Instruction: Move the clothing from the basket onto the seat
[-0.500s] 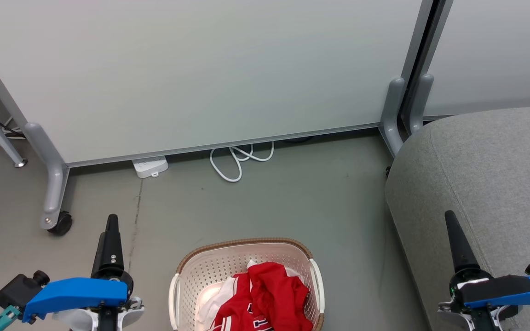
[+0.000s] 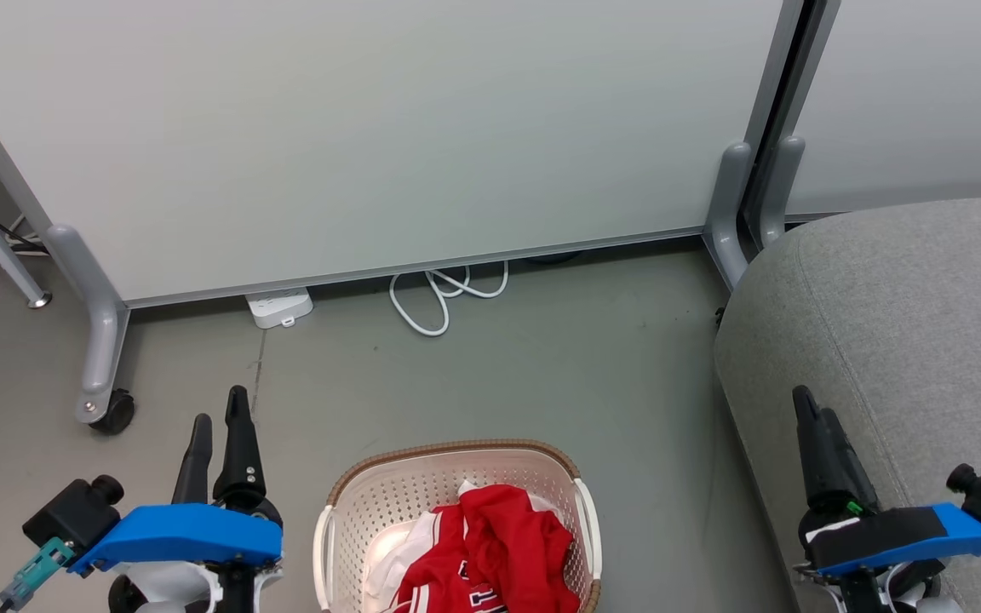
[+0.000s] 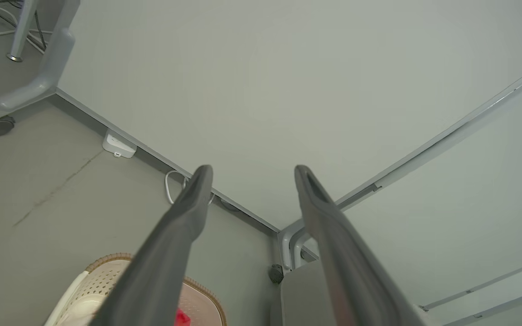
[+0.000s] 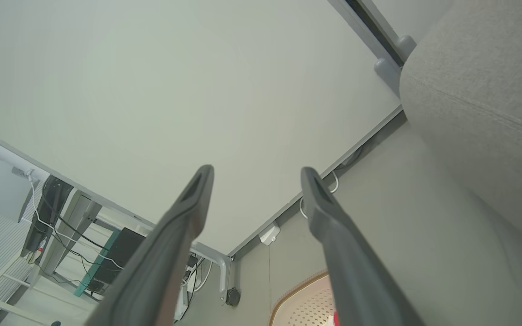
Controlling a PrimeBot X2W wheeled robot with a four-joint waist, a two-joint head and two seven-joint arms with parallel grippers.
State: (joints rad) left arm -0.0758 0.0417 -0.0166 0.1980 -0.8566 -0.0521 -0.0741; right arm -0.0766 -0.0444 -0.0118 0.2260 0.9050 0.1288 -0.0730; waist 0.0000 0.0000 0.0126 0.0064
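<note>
In the head view we lose the near end of the basket [image 2: 388, 502] and the lower part of the clothing [image 2: 499, 545] below the bottom edge, and the dark lettering [image 2: 475, 598] is cut there too, so we cannot read it. The seat [image 2: 908, 323] runs off the right and bottom edges. From the left wrist, a finger of the left pincer [image 3: 253, 168] covers most of the basket, leaving us a speck of red.

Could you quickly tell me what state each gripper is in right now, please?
Left gripper: jaws open, holding nothing.
Right gripper: jaws open, holding nothing.
</note>
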